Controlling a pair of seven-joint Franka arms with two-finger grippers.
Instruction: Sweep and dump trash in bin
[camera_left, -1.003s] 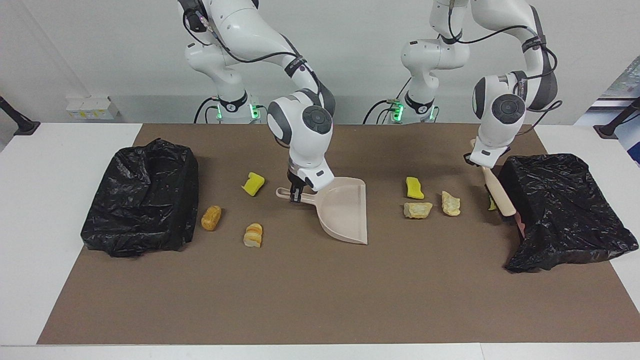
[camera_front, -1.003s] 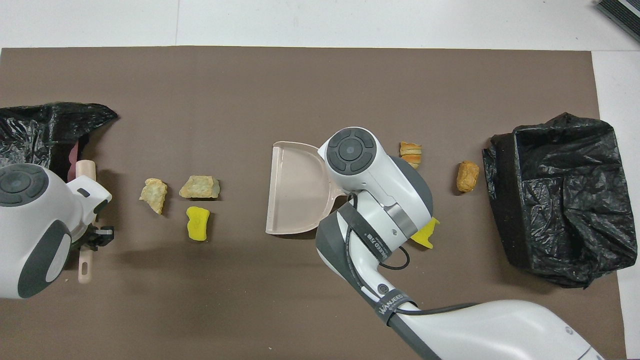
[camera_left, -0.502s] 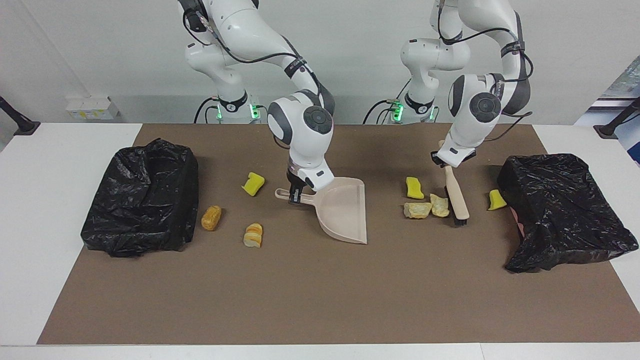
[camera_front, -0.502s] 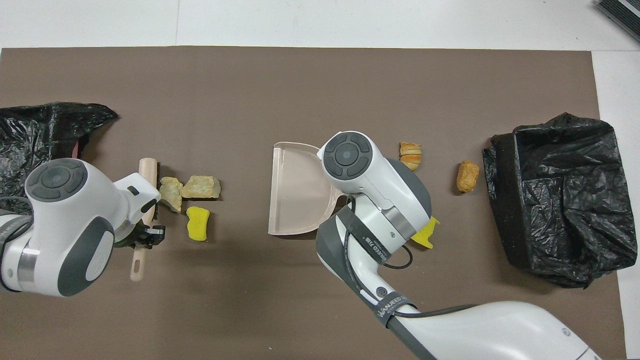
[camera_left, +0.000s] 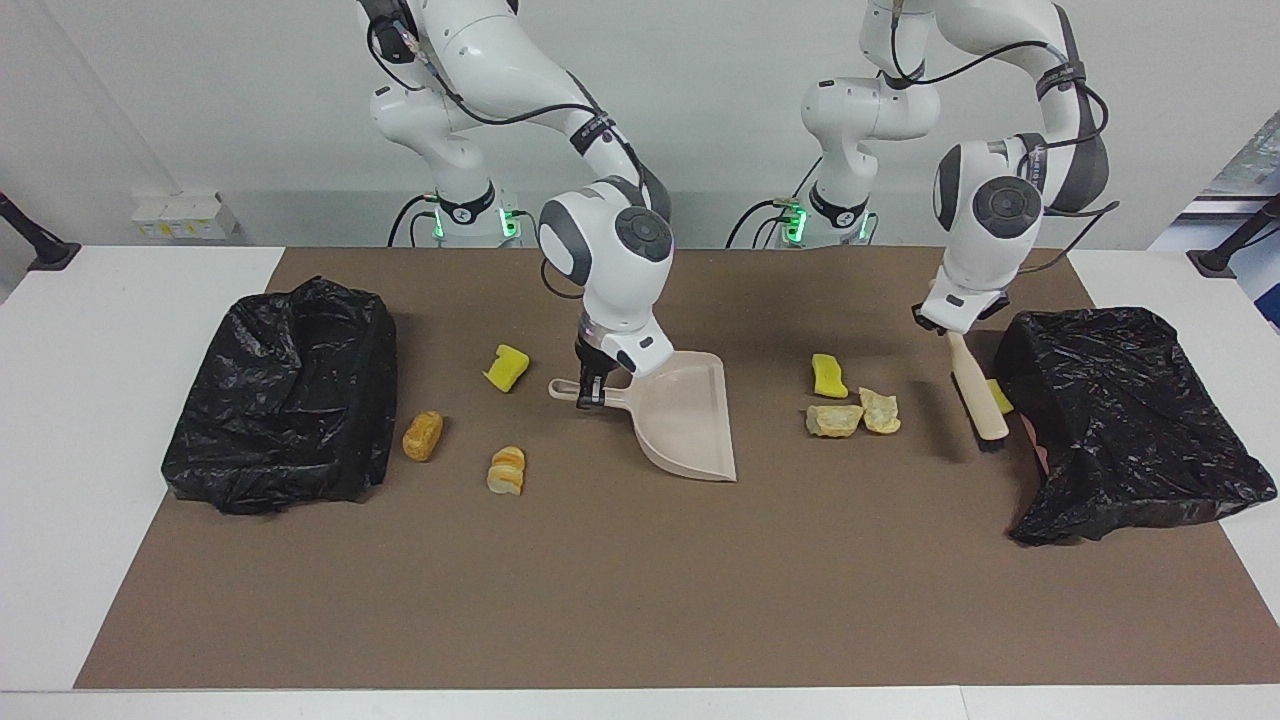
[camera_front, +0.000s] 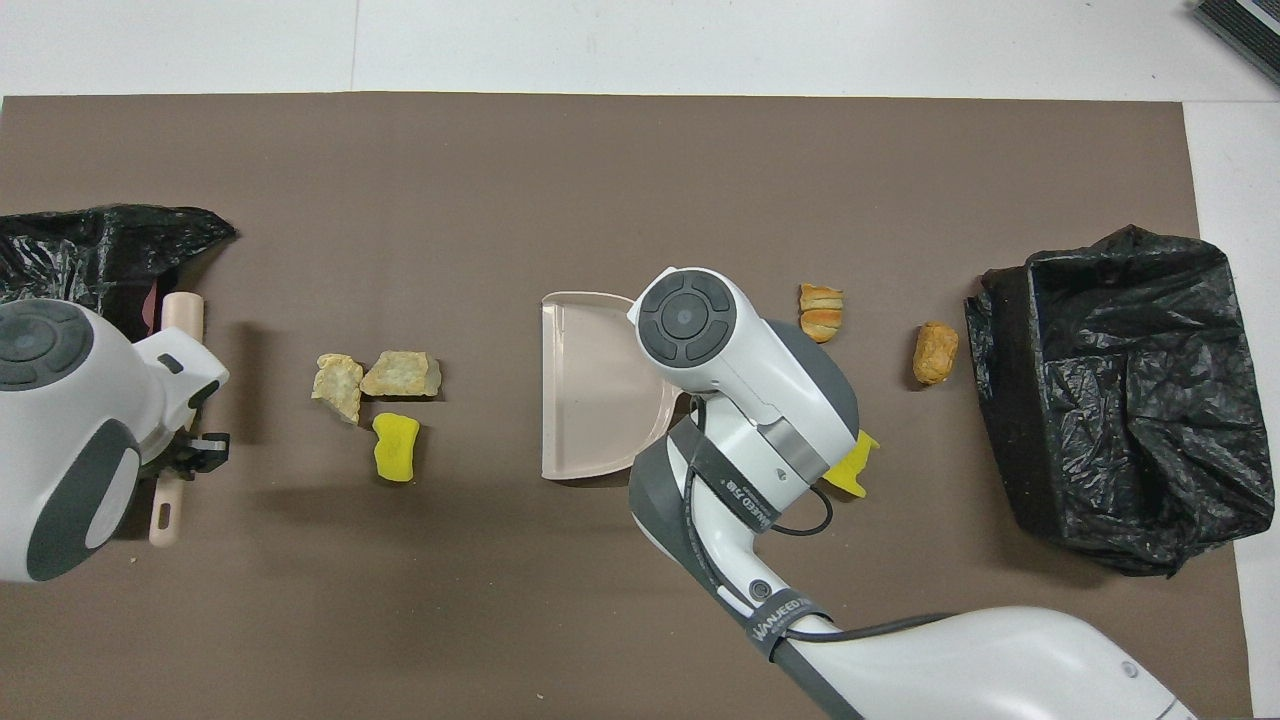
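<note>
**Both grippers hold their tools, trash lies on the mat**

I start at the robots' edge of the mat. My left gripper is clamped on the brush handle, at the left arm's end of the table. The brush slants down with its bristles low, just beside the black bin there. A yellow wedge sits between the brush and that bin, partly hidden.

My right gripper is clamped on the dustpan handle, near the middle of the mat. The pan's wide mouth faces the left arm's end.

Another yellow wedge lies between pan and brush. Two tan chunks lie touching each other, a bit farther from the robots than that wedge.

Toward the right arm's end I see a third yellow wedge near the pan handle. An orange roll lies farther out, close to the second black bin. A striped chunk lies farthest from the robots.

All the trash I can see is on the mat.
</note>
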